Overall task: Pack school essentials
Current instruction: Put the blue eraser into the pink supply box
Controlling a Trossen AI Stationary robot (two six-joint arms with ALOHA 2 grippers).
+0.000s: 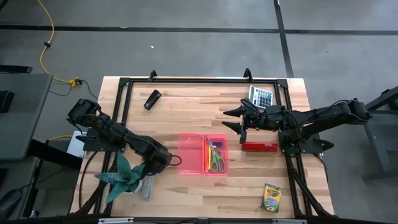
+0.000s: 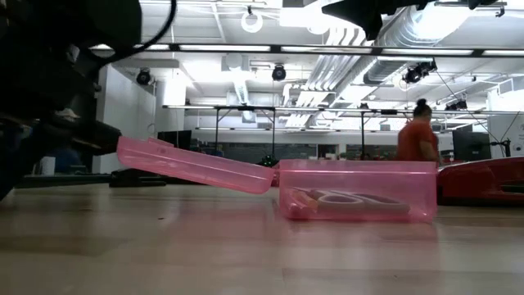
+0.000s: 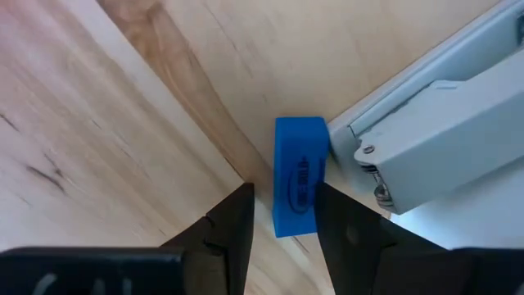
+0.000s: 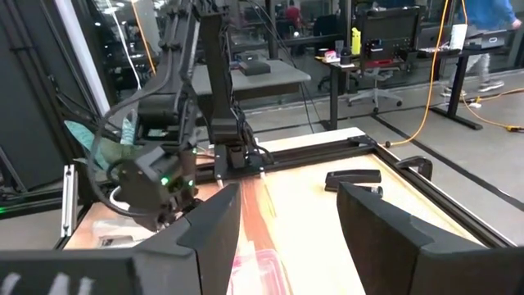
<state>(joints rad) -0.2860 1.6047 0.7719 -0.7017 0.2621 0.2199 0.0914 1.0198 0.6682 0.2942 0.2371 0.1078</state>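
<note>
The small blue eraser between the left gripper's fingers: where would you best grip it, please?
Probably across its two long flat sides, coming in lengthwise as the left gripper does now. The small blue rectangular eraser stands with its narrow width in the gap between the open fingers, with the grey stapler close beside it.

Left gripper [image 1: 151,180] was masked from above by its own wrist, next to the green paper plant [image 1: 122,177]; fingertip contact couldn't be read there. The wrist camera caught the blue eraser [image 3: 296,187], its near end sitting between the dark fingers [image 3: 233,233], print on it too small to read. Grey stapler [image 3: 434,123] beside the eraser ran off frame. In the low view, items inside the pink case [image 2: 358,190] were smeared behind tinted plastic; only scissor loops [image 2: 348,201] were discernible. Left arm was a dark blur beside the case lid [image 2: 192,166]. Red box [image 2: 483,180] behind the case was cropped.
</note>
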